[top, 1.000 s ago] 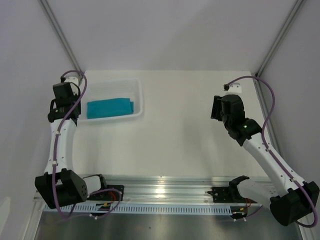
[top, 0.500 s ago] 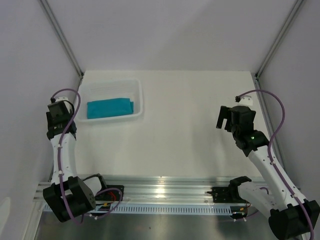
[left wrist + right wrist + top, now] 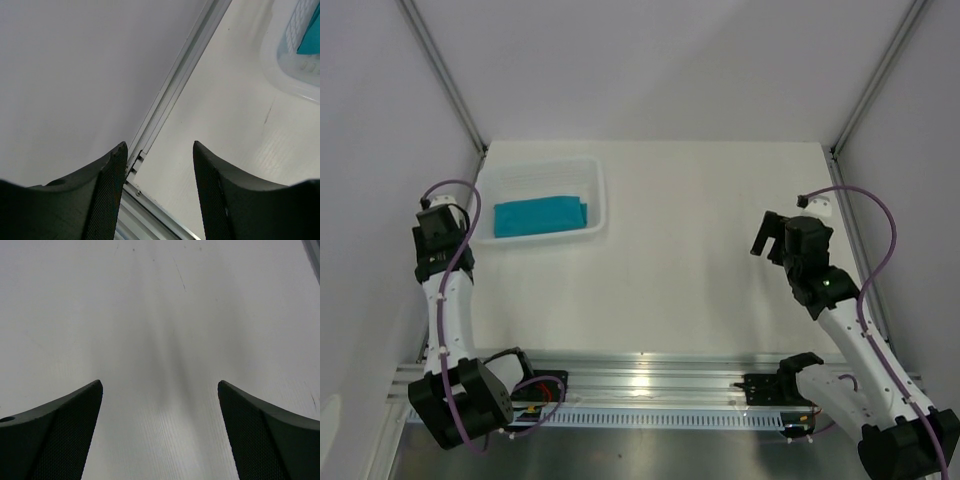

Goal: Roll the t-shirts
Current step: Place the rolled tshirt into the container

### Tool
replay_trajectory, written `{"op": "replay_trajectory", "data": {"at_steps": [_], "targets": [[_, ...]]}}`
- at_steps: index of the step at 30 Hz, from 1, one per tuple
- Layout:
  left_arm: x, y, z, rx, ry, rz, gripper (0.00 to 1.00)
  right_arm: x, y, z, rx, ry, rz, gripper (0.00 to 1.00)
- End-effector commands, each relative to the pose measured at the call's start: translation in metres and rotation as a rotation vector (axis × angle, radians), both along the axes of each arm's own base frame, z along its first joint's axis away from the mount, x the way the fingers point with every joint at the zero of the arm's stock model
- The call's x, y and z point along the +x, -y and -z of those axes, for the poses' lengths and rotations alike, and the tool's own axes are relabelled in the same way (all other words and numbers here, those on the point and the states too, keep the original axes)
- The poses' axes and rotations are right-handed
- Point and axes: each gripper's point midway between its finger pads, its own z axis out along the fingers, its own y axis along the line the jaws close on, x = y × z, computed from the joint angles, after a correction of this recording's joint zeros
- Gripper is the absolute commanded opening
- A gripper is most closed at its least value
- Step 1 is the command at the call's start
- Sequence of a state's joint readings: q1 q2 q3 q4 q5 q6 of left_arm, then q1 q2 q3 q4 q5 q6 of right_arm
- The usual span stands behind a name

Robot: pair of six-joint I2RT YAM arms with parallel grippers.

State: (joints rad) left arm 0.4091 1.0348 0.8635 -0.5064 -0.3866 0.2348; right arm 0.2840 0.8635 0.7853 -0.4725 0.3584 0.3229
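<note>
Spotting folded teal cloth t-shirt [image 3: 538, 216] inside white plastic tray [image 3: 601, 200], far left on white bench [image 3: 700, 250]. Holding left fingers [image 3: 107, 195] spread, right fingers [image 3: 55, 435] spread wider, pinching nothing.

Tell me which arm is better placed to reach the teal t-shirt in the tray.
Left. Its end effector is open near the tray holding the t-shirt; the right end effector is across the table.

Bright, even, diffuse light. Glare spots the rail [image 3: 640, 381]; a soft grey shadow streaks the table [image 3: 167, 385] in the right wrist view.
</note>
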Motion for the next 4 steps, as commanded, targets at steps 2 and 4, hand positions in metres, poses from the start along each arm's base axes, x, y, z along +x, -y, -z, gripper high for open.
{"op": "replay_trajectory", "data": {"at_steps": [2,4], "targets": [[0.003,0.0039,0.0019,-0.038,0.035,-0.005,0.58,0.0024,-0.0037,-0.0074,0.032,0.049,-0.011,0.99],[0.0044,0.006,0.0024,-0.048,0.038,0.007,0.59,0.0031,-0.0026,-0.0072,0.041,0.072,0.0,1.0]]}}
